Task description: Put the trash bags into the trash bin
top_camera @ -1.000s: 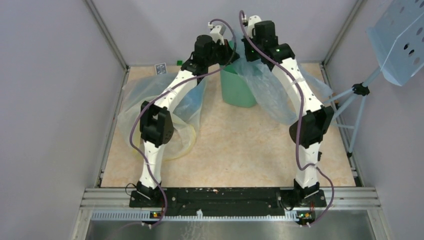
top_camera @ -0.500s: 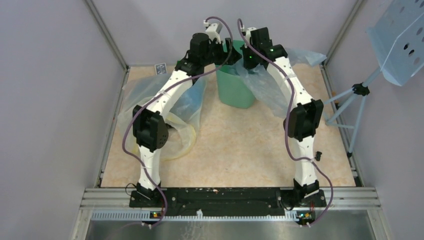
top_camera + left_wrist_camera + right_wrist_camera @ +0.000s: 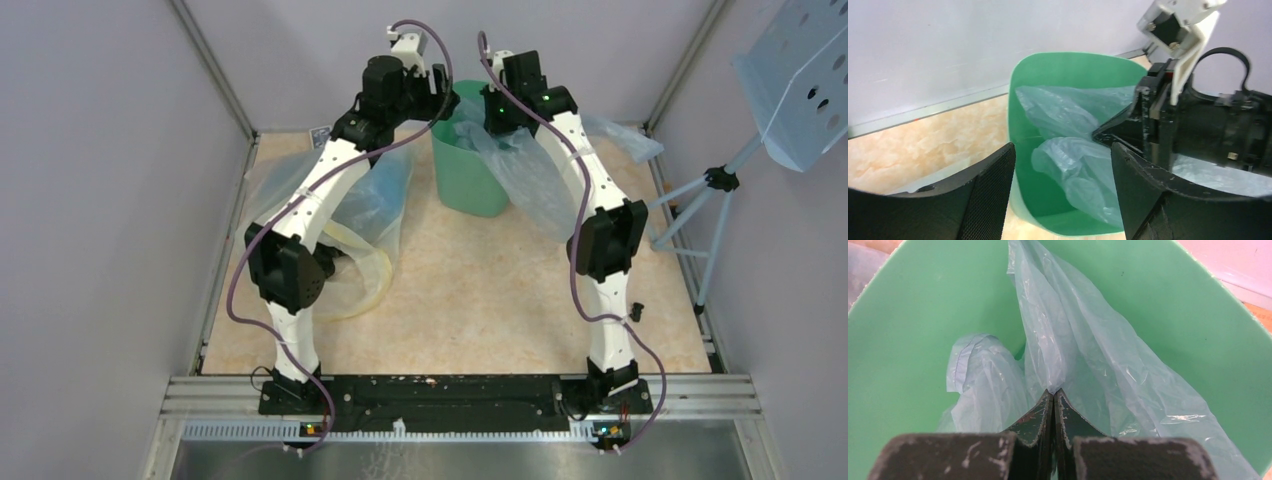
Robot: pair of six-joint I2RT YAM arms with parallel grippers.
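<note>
The mint-green trash bin (image 3: 468, 180) stands upright at the back of the table. A light-blue trash bag (image 3: 1088, 355) hangs into it, and part of it drapes over the bin's right rim (image 3: 545, 185). My right gripper (image 3: 1053, 392) is inside the bin's mouth, shut on a fold of this bag. My left gripper (image 3: 1063, 146) hovers at the bin's left rim, open, with nothing between its fingers. In the left wrist view the bag (image 3: 1073, 165) is bunched inside the bin (image 3: 1068, 65). Another light-blue bag (image 3: 380, 190) lies on the table under my left arm.
A bigger clear bag with a yellow tint (image 3: 345, 275) is spread over the table's left side. A tripod carrying a perforated blue panel (image 3: 800, 80) stands by the right wall. A small dark card (image 3: 320, 137) lies at the back left.
My left gripper opened, let go of the bag and drew up and to the left. My right gripper moved down into the bin with the bag.
</note>
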